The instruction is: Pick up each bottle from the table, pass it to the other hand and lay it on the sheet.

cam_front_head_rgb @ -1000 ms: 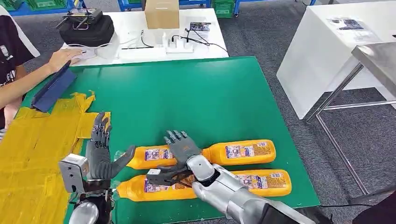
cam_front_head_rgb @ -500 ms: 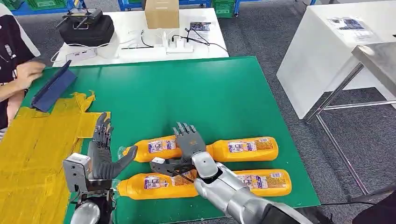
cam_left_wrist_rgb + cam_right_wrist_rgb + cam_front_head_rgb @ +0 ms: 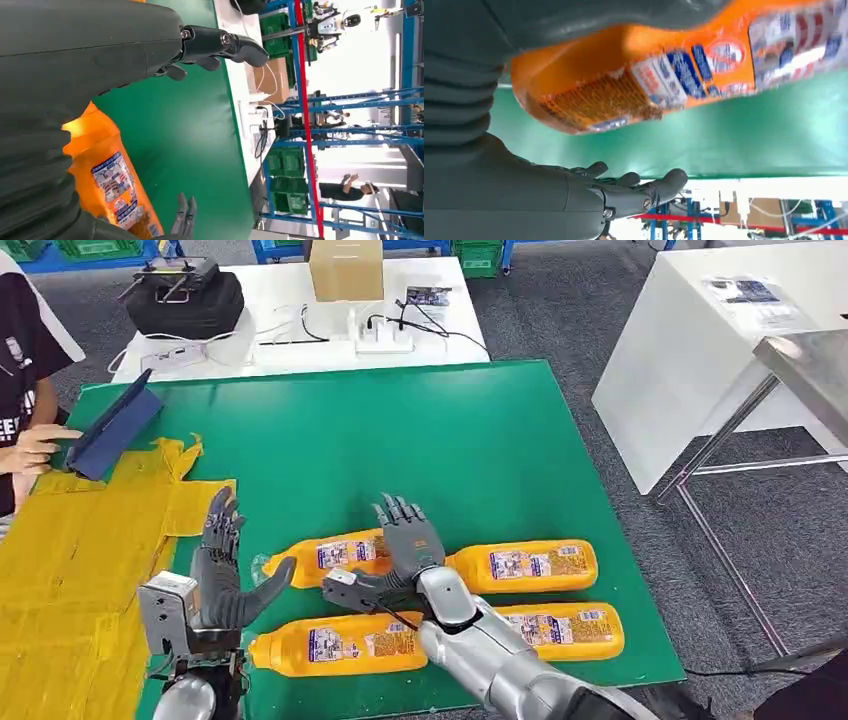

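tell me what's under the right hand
The right hand hovers open over the far-left orange bottle, covering that bottle's base end where it meets the next bottle. Green table mat lies below. Contact cannot be told.

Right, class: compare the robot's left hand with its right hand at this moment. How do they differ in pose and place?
The left hand stands upright with fingers spread, at the edge of the yellow paper sheet; the right hand reaches flat over the far-left orange plastic bottle. The left hand is beside the bottle's cap end, the right hand above its base. Both are grey, open and hold nothing.
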